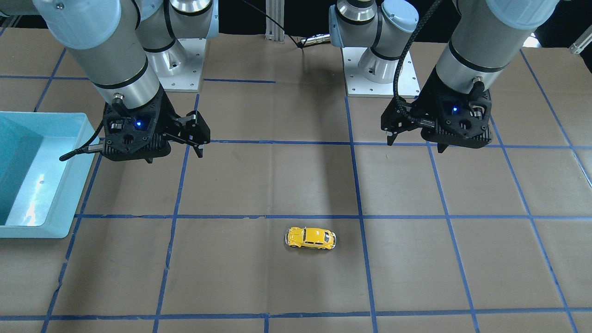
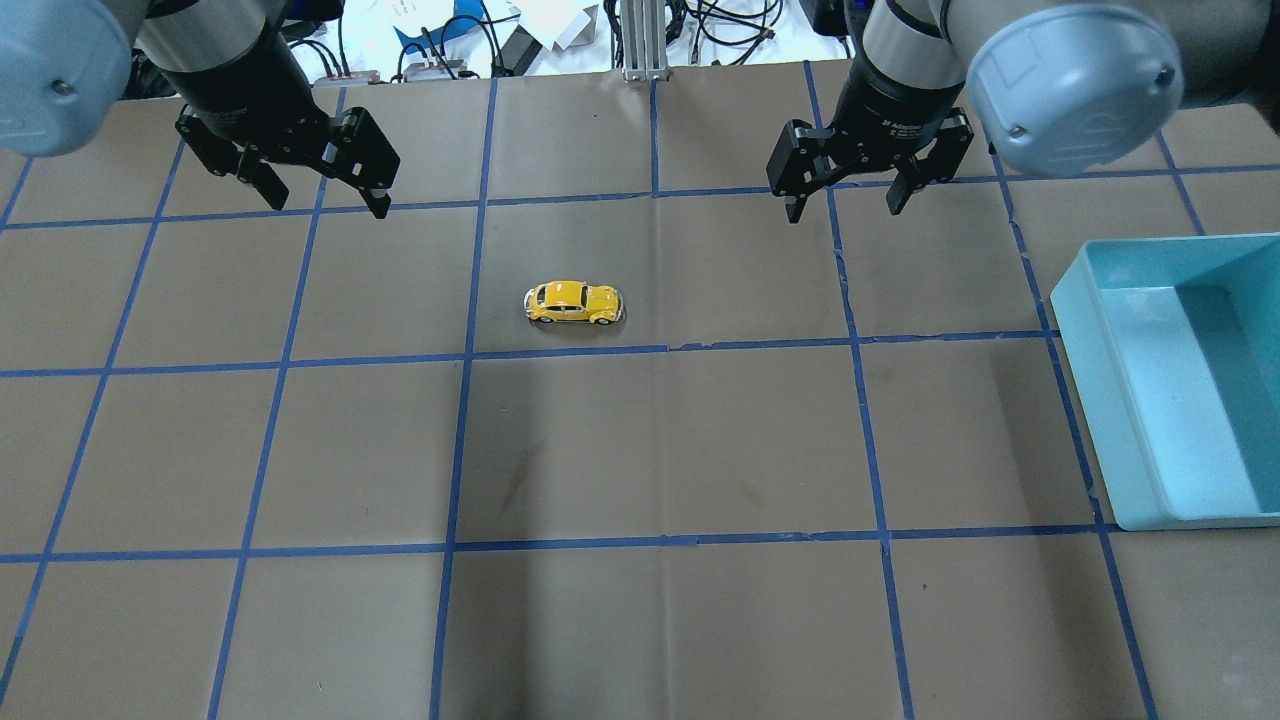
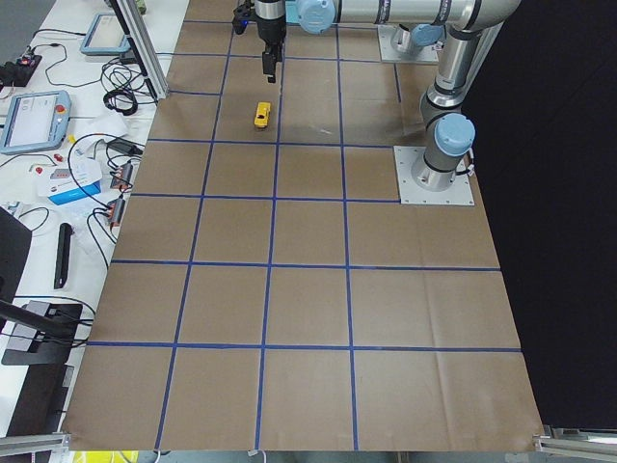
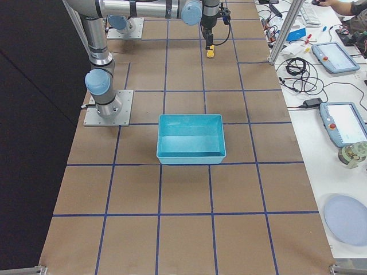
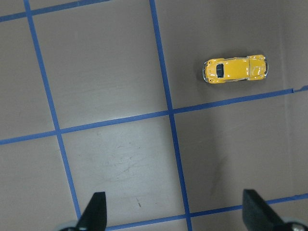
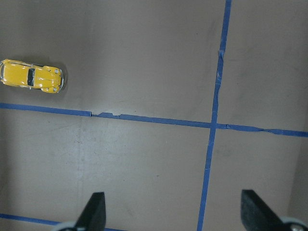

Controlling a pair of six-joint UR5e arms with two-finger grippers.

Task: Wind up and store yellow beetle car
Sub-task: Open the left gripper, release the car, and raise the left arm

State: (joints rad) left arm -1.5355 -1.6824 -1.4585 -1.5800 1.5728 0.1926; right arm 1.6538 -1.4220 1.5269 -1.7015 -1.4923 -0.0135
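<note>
The yellow beetle car [image 2: 573, 302] stands on its wheels on the brown table, near the middle and toward the far side, just beyond a blue tape line. It also shows in the front view [image 1: 310, 238] and in both wrist views [image 5: 235, 70] [image 6: 32, 77]. My left gripper [image 2: 325, 200] hangs open and empty above the table, to the car's far left. My right gripper [image 2: 845, 208] hangs open and empty to the car's far right. Neither gripper touches the car.
A light blue bin [image 2: 1085, 410] sits at the table's right edge, on my right arm's side, with nothing showing inside it. Blue tape lines divide the brown table into squares. Cables and devices lie on the bench beyond the far edge.
</note>
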